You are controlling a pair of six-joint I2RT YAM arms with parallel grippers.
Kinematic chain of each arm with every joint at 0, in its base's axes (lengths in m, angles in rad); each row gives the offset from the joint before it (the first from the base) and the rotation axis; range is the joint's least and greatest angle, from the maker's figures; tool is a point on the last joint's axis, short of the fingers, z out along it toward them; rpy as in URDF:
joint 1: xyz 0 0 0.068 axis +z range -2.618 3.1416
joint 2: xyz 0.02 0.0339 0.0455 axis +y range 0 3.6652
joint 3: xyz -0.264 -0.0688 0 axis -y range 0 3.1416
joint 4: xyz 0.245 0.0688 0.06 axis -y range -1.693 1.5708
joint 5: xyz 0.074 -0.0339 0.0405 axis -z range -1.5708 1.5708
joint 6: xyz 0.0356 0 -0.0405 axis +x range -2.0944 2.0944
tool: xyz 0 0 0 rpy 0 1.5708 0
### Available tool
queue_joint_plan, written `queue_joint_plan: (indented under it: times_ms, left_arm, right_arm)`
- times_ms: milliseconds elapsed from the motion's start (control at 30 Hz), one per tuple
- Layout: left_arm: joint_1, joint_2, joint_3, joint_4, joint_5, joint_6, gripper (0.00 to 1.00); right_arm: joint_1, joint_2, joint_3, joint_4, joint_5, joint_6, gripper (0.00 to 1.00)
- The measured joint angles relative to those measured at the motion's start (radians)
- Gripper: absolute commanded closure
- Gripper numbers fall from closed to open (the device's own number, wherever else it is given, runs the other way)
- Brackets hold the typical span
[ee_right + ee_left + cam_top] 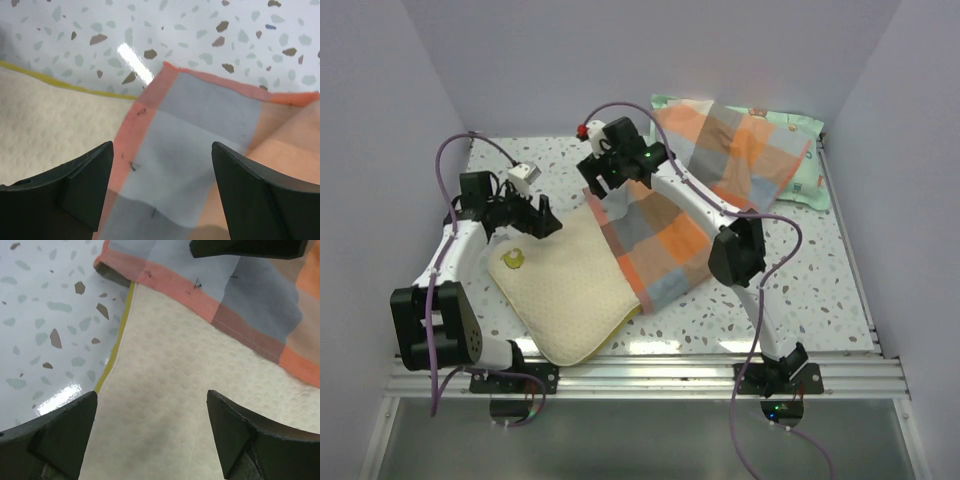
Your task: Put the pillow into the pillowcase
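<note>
As the left claw stands: fingers spread wide and pinching nothing, poised just above the cream quilting, close to the yellow edge.
Right claw: likewise spread and empty, hanging over the corner of the plaid cloth where its pink-orange hem turns.
Pillow: flat on the worktop, left of centre; the logo corner and the larger part lie bare, while the right-hand side is covered by plaid.
Pillowcase: laid over the pillow's right side, its hem crossing the quilting on a slant. The rest of the plaid trails toward the far right corner, where it rests partly on a mint-green pillow.
Unclear: whether the covered strip of pillow sits inside the mouth of the case or merely under a single layer; the wrist views show only the hem lying on top.
Done, as I judge it: at most a first stretch of insertion, with mouth and pillow brought together.
Left to do: most of it. A claw needs to take hold of the hem, another the pillow, and the case must be drawn over the whole bare part, logo corner included.
</note>
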Motion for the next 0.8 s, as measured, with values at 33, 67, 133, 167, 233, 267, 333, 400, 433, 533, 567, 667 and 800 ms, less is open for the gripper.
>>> queue_joint_plan:
  times_ms: [33, 67, 133, 167, 233, 267, 333, 400, 433, 533, 567, 667, 800]
  left_arm:
    - [0.002, 0.002, -0.012, 0.0, -0.007, -0.003, 0.06]
    - [0.003, 0.005, -0.018, 0.0, -0.013, -0.006, 0.06]
    - [0.009, 0.015, -0.027, 0.008, -0.024, -0.007, 0.06]
    - [0.012, 0.021, -0.031, 0.015, -0.029, -0.007, 0.06]
    - [0.016, 0.035, -0.038, 0.027, -0.042, -0.008, 0.05]
    - [0.018, 0.046, -0.041, 0.035, -0.048, -0.008, 0.05]
    - [0.018, 0.077, -0.041, 0.056, -0.064, -0.008, 0.05]
    - [0.018, 0.124, -0.036, 0.068, -0.08, -0.008, 0.05]
    - [0.019, 0.148, -0.032, 0.07, -0.086, -0.008, 0.05]
    - [0.019, 0.23, -0.025, 0.071, -0.101, -0.008, 0.04]
    - [0.019, 0.247, -0.025, 0.07, -0.102, -0.009, 0.04]
    - [0.019, 0.27, -0.024, 0.074, -0.101, -0.011, 0.04]
    - [0.019, 0.291, -0.006, 0.071, -0.103, -0.014, 0.04]
  right_arm:
    - [0.017, 0.016, 0.0, 0.032, 0.019, -0.001, 0.16]
    - [0.028, 0.034, 0.0, 0.064, 0.037, 0.0, 0.16]
    - [0.038, 0.068, 0.004, 0.132, 0.067, 0.001, 0.17]
    - [0.038, 0.092, 0.019, 0.156, 0.082, 0.002, 0.17]
    - [0.035, 0.138, 0.047, 0.203, 0.101, 0.006, 0.18]
    - [0.031, 0.161, 0.056, 0.225, 0.106, 0.007, 0.18]
    - [0.027, 0.196, 0.058, 0.254, 0.113, 0.007, 0.17]
    - [0.025, 0.224, 0.056, 0.27, 0.119, 0.007, 0.16]
    - [0.025, 0.237, 0.055, 0.277, 0.122, 0.007, 0.13]
    - [0.025, 0.257, 0.037, 0.287, 0.127, 0.004, 0.12]
    - [0.026, 0.261, 0.034, 0.293, 0.127, 0.004, 0.12]
    - [0.027, 0.267, 0.031, 0.305, 0.124, 0.002, 0.2]
    - [0.029, 0.285, 0.04, 0.315, 0.119, -0.017, 0.4]
